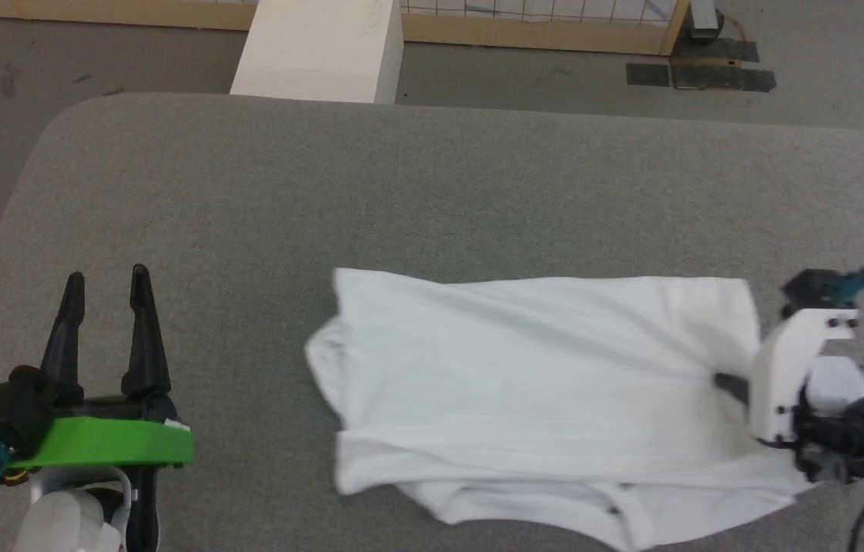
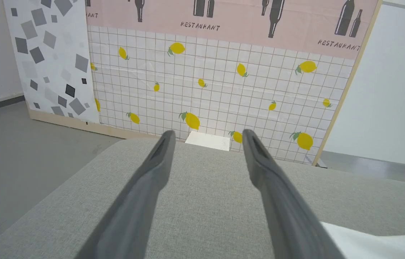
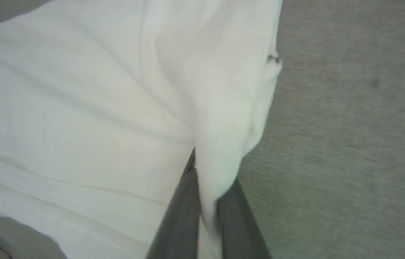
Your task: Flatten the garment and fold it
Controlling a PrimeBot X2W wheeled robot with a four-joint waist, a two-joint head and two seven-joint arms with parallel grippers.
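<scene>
Garment [image 1: 539, 383] lay on the grey table [image 1: 432, 192], right of centre and close to the near edge. Its near side was rumpled: layers overlapped there, with small dark stitching marks showing. The middle panel looked fairly smooth and the far edge ran straight. No sleeve lay spread out, so I'd judge them tucked in or under. Flattening looked mostly done and folding partly under way; tidying the near layers and the final folds looked left to do.

Right gripper [image 3: 209, 180] reached in low at the garment's right end, wrist housing above it, fingers pressed together on a bunched ridge of cloth. Left gripper [image 1: 108, 287] sat well apart at the table's left, fingers spread, holding nothing, pointing toward the far side — couldn't tell if it touched the surface. Beyond the table: white block [image 1: 324, 50], then lemon-print panel [image 2: 202, 90].
</scene>
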